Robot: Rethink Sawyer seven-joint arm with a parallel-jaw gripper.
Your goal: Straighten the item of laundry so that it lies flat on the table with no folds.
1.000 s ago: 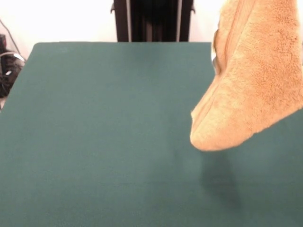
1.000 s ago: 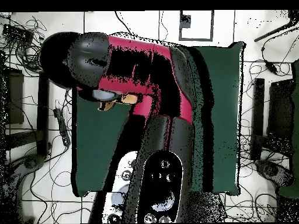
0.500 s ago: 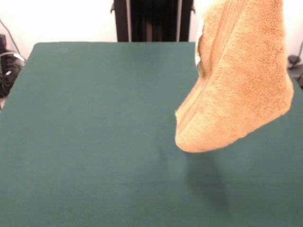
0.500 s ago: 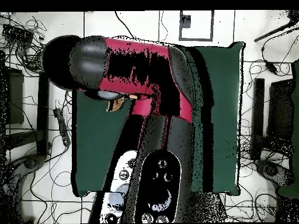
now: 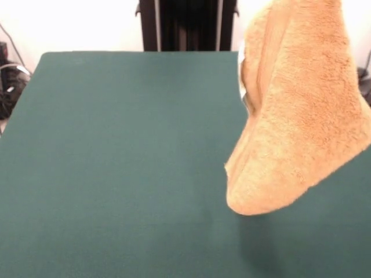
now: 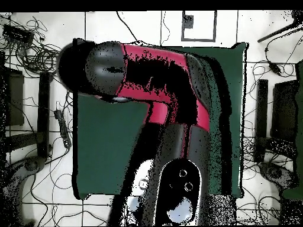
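Observation:
The item of laundry, an orange-tan terry towel, hangs in the air at the right of the front view, folded lengthwise. Its top runs past the picture's upper edge, and its rounded lower tip floats a little above the table, casting a shadow just below. A woven band runs down its left side. The gripper is hidden, above the front view's top edge and under the red and black arm in the overhead view. The towel does not show in the overhead view, where the arm covers much of the green table.
A black pedestal column stands behind the table's far edge. Cables and black gear lie off the table's left side, and cables cover the floor all around. The towel's right side reaches the picture's right edge.
The hanging towel swung left, then back to the right, and its lower tip now hangs lower and nearer the camera. In the overhead view the arm's end has shifted right.

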